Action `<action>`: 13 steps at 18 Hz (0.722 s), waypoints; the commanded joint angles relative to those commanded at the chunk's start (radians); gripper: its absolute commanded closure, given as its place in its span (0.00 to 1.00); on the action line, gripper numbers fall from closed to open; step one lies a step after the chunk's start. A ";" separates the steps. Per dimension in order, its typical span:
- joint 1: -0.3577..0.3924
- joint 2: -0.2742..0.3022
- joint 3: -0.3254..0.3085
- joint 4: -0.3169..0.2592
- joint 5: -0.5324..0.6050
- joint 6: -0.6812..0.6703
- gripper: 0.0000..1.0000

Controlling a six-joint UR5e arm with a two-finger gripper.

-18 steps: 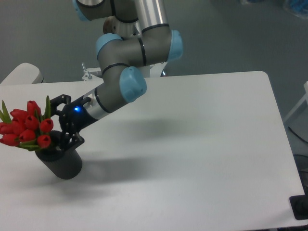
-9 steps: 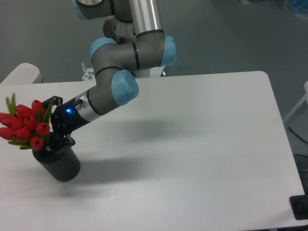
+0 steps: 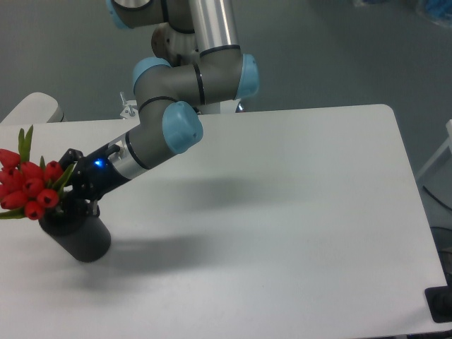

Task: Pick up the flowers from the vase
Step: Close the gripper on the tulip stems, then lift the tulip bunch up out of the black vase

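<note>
The flowers [image 3: 27, 187], a bunch of red tulip buds with green leaves, lean out to the left from the vase [image 3: 79, 239]. The vase is a matte black cylinder, tilted, near the picture's left edge. My gripper [image 3: 69, 189] reaches in low from the right, just above the vase's mouth. Its black fingers [image 3: 71, 155] stand apart, one above and one below the bunch where the stems leave the vase. The fingertips are partly hidden behind buds and leaves. The stems themselves do not show.
The white table [image 3: 282, 212] stretches to the right of the vase. The arm's base and a small metal fitting [image 3: 128, 108] stand at the back edge. The flowers reach the picture's left edge. A rounded white object [image 3: 32, 107] lies at the far left.
My gripper has slid left and slightly down onto the bunch. The flowers and the vase have shifted left with it, toward the picture's edge.
</note>
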 joint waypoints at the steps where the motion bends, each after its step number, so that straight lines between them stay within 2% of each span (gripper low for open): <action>1: 0.005 0.003 0.008 0.002 0.000 0.000 0.97; 7: 0.026 0.018 0.017 0.005 -0.021 -0.063 0.96; 13: 0.057 0.071 0.017 0.003 -0.083 -0.149 0.92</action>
